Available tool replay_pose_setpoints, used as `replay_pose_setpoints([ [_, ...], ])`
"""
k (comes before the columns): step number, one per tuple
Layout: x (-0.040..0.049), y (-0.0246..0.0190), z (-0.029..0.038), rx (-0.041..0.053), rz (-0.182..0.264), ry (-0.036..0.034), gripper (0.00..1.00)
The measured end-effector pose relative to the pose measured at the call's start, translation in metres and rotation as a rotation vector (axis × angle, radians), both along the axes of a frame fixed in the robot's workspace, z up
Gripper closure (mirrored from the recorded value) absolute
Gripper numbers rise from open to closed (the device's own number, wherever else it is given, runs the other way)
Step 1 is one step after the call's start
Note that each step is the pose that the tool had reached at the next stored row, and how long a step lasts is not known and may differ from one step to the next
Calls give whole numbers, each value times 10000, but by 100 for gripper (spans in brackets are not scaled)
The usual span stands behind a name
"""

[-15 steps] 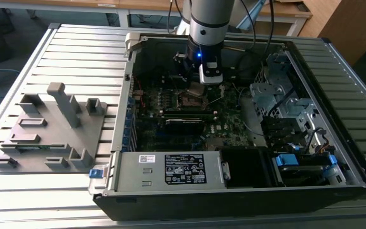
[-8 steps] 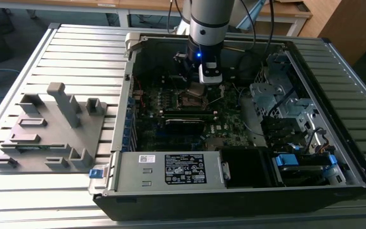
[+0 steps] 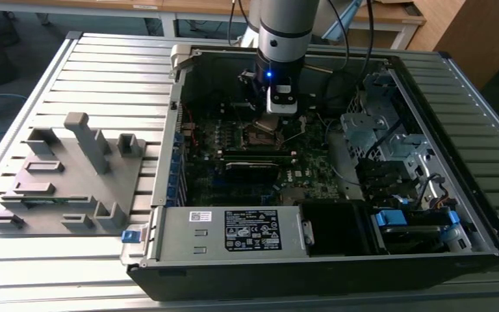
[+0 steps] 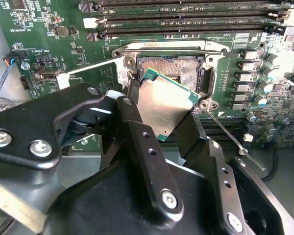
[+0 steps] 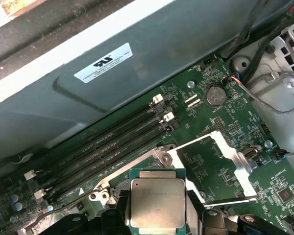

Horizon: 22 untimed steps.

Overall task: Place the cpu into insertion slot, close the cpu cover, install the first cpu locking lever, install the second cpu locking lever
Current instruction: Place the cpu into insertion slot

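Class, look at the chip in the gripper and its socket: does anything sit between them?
Nothing visible does. The gripper holds the cpu over the bare insertion slot; the cpu cover is swung open, off to one side.

Dark square insertion slot (image 4: 172, 73) just past the jaws: open, pins bare. Flat square silver-topped cpu (image 4: 161, 107) in the jaws hangs tilted over its near edge. Thin silver frame cpu cover (image 5: 232, 159) is swung open, off to one side of the jaws. Thin metal lever rod (image 4: 232, 139) juts close beside one jaw. Long black memory slots (image 4: 186, 19) sit beyond the slot, then a grey metal box wall (image 5: 137, 88).
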State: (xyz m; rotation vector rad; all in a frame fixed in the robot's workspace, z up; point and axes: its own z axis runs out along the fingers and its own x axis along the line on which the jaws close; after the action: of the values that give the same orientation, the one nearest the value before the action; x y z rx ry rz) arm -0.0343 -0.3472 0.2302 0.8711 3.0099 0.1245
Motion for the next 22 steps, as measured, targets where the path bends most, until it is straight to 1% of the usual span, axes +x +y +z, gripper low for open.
replay_pose_setpoints([
  [7,0,0,0,0,-39,-1,46],
  [9,-1,0,-1,0,-219,0,46],
  [15,0,0,-4,-1,-1059,0,46],
  [22,0,0,-4,0,-1104,0,46],
])
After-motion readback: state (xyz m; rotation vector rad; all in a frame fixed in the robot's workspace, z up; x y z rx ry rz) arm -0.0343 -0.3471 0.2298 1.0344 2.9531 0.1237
